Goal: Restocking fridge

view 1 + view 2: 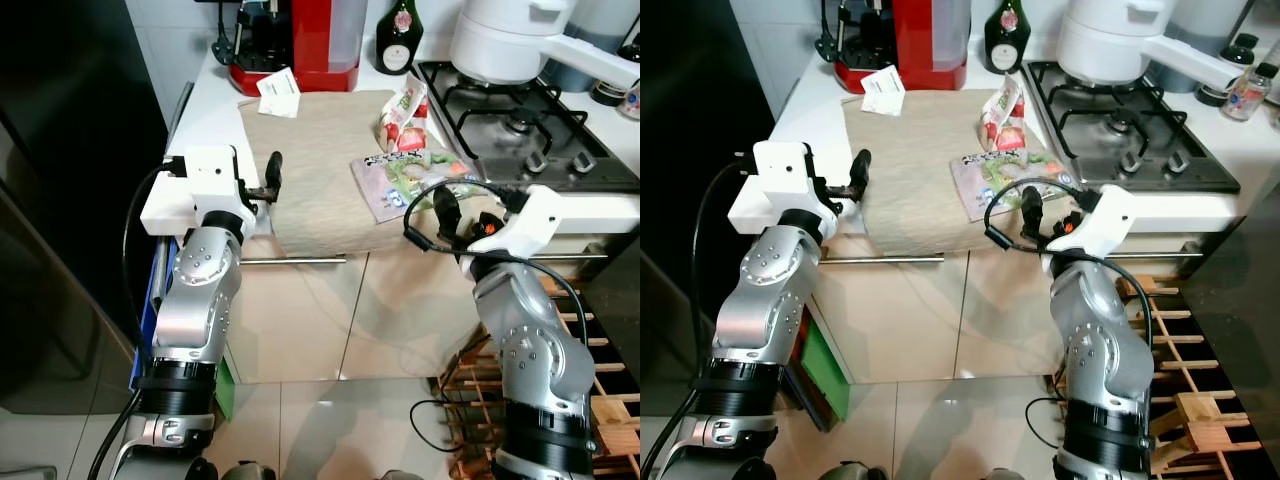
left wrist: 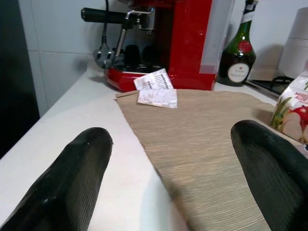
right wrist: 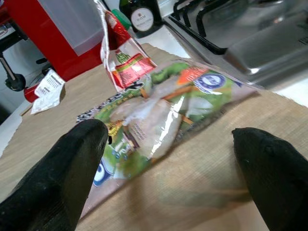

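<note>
A flat printed bag lies on a beige mat (image 1: 320, 150) on the counter, near its front edge. Just behind it stands a red and white pouch (image 1: 402, 118), leaning a little. My right gripper (image 1: 462, 215) hovers at the counter's front edge, open, a short way before the flat bag (image 3: 154, 110), with nothing between its fingers. My left gripper (image 1: 271, 178) is open too, low over the left edge of the mat (image 2: 207, 144), well left of both packs. The pouch (image 2: 291, 113) shows at the edge of the left wrist view.
A red coffee machine (image 1: 300, 40), a dark green bottle (image 1: 398, 40) and a small paper packet (image 1: 280, 95) stand at the back. A gas hob (image 1: 510, 125) with a white pot (image 1: 500, 40) lies right. A dark fridge front (image 1: 60, 200) rises left; a wooden rack (image 1: 590, 370) stands low right.
</note>
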Motion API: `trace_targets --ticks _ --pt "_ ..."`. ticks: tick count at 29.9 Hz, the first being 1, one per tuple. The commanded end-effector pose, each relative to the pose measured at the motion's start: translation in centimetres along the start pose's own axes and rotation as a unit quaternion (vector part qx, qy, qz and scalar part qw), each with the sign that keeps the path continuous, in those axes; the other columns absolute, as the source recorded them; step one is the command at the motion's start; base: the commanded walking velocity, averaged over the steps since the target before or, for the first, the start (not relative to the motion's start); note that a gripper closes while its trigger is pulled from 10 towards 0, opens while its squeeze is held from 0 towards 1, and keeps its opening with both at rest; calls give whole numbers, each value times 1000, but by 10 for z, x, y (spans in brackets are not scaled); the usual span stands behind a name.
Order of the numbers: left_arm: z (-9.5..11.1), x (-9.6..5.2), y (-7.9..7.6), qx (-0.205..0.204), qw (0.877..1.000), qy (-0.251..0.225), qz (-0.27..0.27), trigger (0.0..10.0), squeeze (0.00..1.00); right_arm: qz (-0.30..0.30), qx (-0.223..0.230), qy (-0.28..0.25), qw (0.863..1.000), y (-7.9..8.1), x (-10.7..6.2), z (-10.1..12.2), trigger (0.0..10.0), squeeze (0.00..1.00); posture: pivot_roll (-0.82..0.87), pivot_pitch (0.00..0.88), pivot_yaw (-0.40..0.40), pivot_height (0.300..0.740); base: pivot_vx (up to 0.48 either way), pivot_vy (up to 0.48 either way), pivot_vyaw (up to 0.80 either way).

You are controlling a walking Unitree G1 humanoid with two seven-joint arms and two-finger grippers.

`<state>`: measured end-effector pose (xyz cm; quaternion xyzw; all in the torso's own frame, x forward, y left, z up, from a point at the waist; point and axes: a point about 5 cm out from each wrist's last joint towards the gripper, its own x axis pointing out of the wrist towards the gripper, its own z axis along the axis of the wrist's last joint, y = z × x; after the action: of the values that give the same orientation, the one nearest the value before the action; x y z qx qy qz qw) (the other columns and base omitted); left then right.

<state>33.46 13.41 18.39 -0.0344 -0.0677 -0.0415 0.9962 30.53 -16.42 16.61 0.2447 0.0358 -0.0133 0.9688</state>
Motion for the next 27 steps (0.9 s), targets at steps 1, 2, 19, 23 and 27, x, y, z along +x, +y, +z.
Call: trace_targets --ticks 1,2,19,23,27 --pt "2 0 1 3 1000 0 1 10000 0 -1 9 2 1000 -1 3 1 10000 0 -125 49 -7 736 0 0 0" --pt "1 0 1 2 1000 1 2 10000 0 0 13 6 1000 0 4 0 10000 0 -125 49 -7 736 0 0 0" --pt "-1 1 1 -2 1000 7 5 10000 0 1 69 50 996 8 22 -17 10000 0 -115 38 -14 736 0 0 0" --pt "0 2 1 -2 1000 5 5 10000 0 1 69 54 996 8 25 -18 10000 0 -112 37 -16 736 0 0 0" --pt "0 2 2 -3 1000 4 7 10000 0 -6 79 57 995 5 32 -18 10000 0 -109 36 -15 736 0 0 0"
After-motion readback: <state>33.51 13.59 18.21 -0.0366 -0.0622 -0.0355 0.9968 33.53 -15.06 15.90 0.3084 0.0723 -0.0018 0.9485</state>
